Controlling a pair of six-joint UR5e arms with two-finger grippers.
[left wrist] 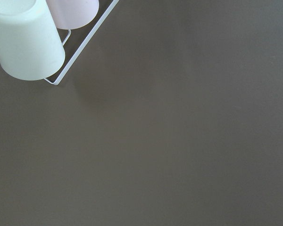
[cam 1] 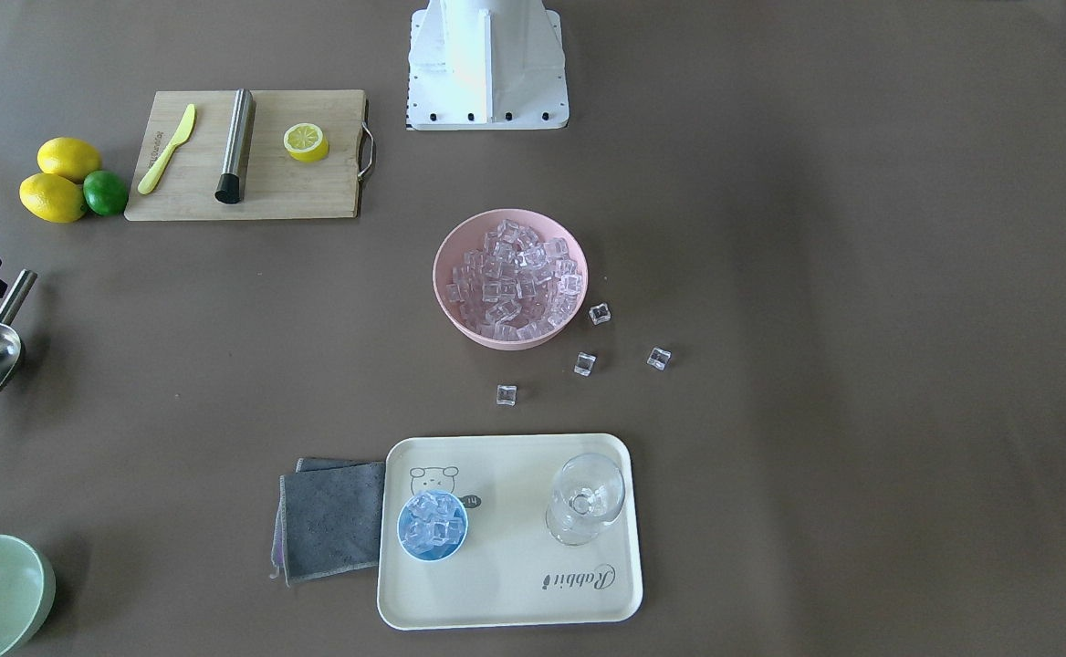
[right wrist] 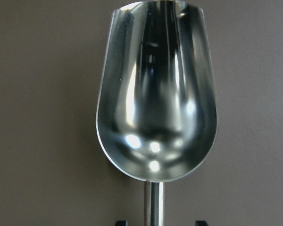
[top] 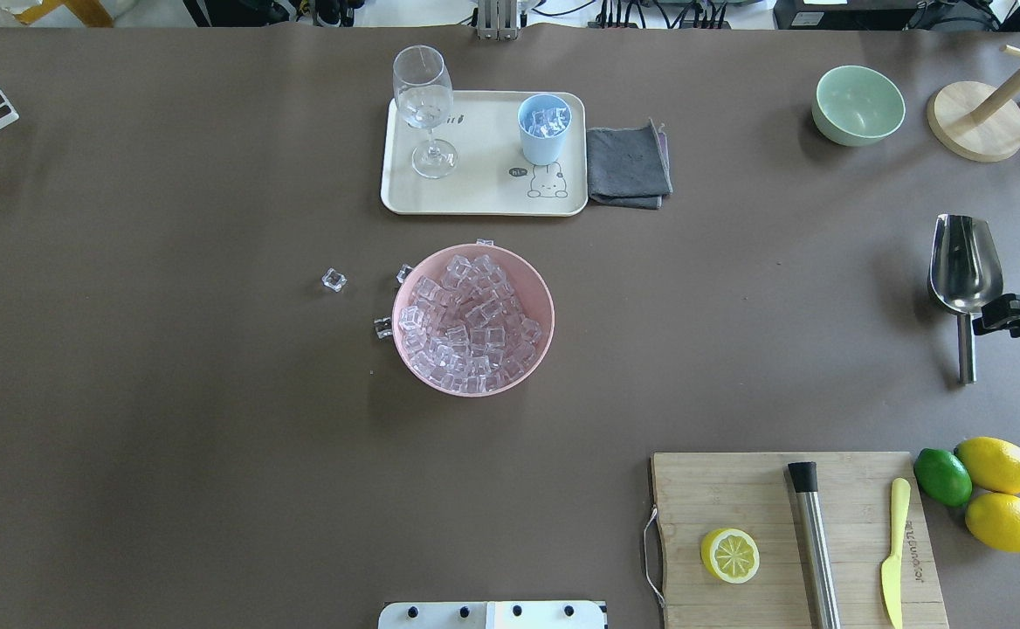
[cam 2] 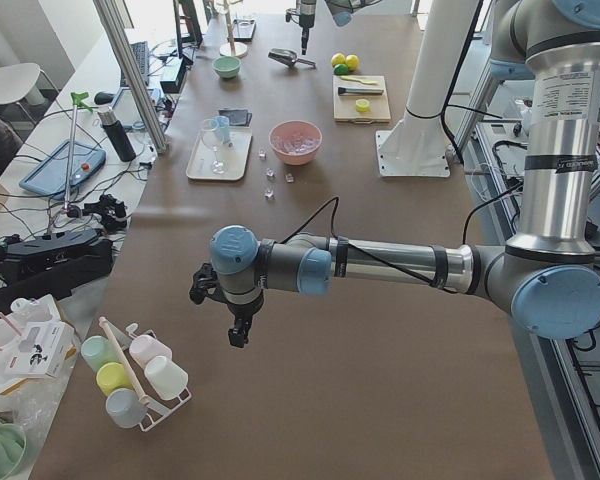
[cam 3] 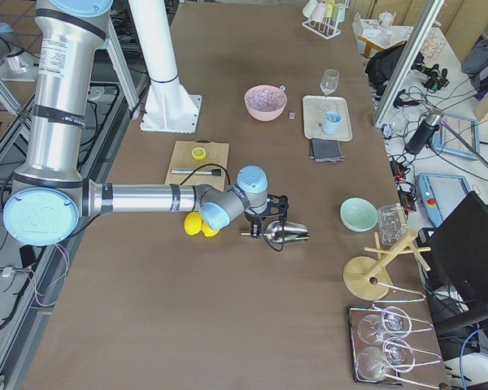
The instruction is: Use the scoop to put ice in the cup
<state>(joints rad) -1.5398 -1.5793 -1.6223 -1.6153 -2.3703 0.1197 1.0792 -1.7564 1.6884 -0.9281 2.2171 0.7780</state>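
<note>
Silver scoop (right wrist: 155,94) handle between the partly open right jaws, clear of both.

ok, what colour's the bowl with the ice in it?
Pink; the bowl, heaped with ice, shows best in the overhead view.

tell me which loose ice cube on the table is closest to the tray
The ice cube lying alone between the pink bowl and the tray; the other three sit farther off, toward the robot's left.
</note>
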